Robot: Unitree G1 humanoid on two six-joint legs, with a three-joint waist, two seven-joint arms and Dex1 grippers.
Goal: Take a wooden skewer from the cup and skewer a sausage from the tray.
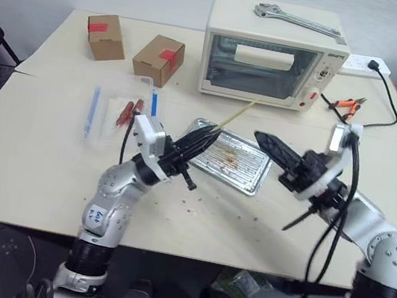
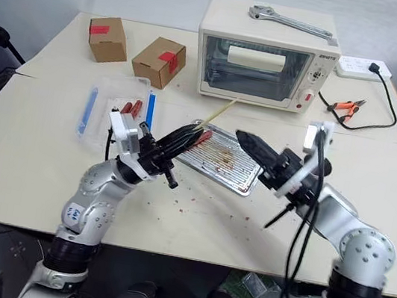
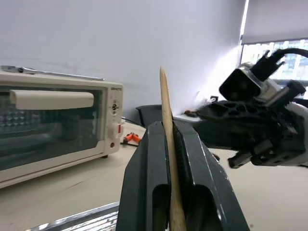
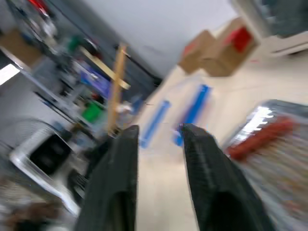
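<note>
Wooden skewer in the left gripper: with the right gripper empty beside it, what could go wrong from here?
1. The left gripper pinches the wooden skewer near its lower end, so most of it sticks out unsupported; pushed into a sausage, it may bend or slip.
2. Its tip points toward the toaster oven and could strike the door.
3. The right gripper, fingers apart, hangs over the tray; the two grippers could collide.

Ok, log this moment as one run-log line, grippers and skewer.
left gripper: shut on wooden skewer | right gripper: open, empty | sausage: on tray, below left gripper
</note>
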